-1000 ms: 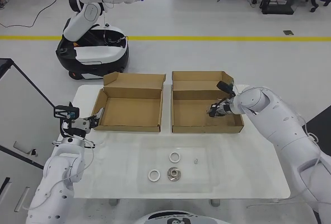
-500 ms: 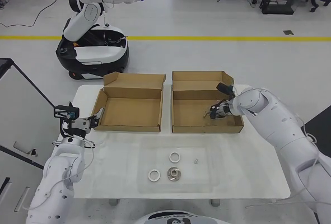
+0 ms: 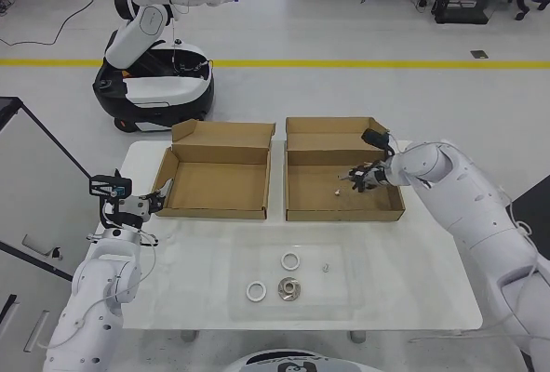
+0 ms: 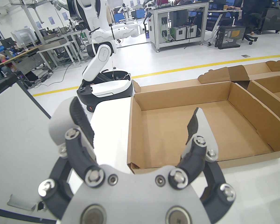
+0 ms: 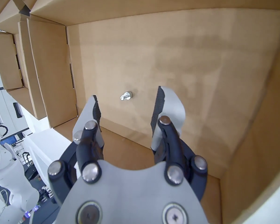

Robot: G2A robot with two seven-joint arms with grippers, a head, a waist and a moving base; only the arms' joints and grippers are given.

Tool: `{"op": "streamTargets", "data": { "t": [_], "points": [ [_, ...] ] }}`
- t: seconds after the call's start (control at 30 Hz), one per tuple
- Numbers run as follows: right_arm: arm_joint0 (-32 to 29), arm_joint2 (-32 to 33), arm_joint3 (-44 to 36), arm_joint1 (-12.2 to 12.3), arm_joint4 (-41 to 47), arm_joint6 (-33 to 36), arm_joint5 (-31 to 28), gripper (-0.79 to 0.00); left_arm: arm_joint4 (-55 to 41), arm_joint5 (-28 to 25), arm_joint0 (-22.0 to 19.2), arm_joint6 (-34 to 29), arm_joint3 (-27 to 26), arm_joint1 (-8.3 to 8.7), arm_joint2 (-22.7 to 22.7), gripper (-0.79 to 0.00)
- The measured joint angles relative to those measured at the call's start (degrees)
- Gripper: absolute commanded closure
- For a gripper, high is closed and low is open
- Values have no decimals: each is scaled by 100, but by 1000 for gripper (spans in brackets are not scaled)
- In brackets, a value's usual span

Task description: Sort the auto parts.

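Left gripper point(image 4: 136, 117) is hanging wide open and holding nothing, well to the left of the right box point(image 3: 344, 216) and past the left box point(image 3: 214, 214), apparently parked clear while the other arm is working. Two rings point(image 3: 291, 261), a round metal part and a small part are waiting unsorted on the table point(image 3: 395, 270) in front of the boxes. Inside the right box, the right gripper point(image 5: 128, 103) is hovering with jaws spread and empty, a small bolt point(image 5: 126, 96) lying loose on the floor just beyond its fingertips, suggesting this box is taking the bolts.

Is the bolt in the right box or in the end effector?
In the right box: the bolt lies on its floor, clear of the open right end effector.
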Motion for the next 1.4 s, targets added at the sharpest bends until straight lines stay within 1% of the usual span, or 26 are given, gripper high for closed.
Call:
{"op": "streamTargets", "data": {
  "t": [0.13,0.37,0.57,0.8,1.0,1.2,1.3,1.4],
  "points": [
    [-107,203,-452,113,-230,73,-139,-785,0,0,0,0,0,0,0,-785],
    [-453,780,-1508,395,-667,275,-627,-785,0,0,0,0,0,0,0,-785],
    [-838,1394,-2501,622,-770,643,-959,-785,0,0,0,0,0,0,0,-785],
    [-1296,1959,-3613,845,-1010,1292,-1491,-785,0,0,0,0,0,0,0,-785],
    [-1688,2393,-4477,993,-991,1795,-1793,-785,0,0,0,0,0,0,0,-785],
    [-2079,2685,-5281,1105,-1025,2230,-1883,-785,0,0,0,0,0,0,0,-785],
    [-2178,2740,-5543,1129,-986,2295,-1931,-785,0,0,0,0,0,0,0,-785],
    [-2176,2742,-5541,1130,-992,2292,-1934,-785,0,0,0,0,0,0,0,-785]
  ]
}}
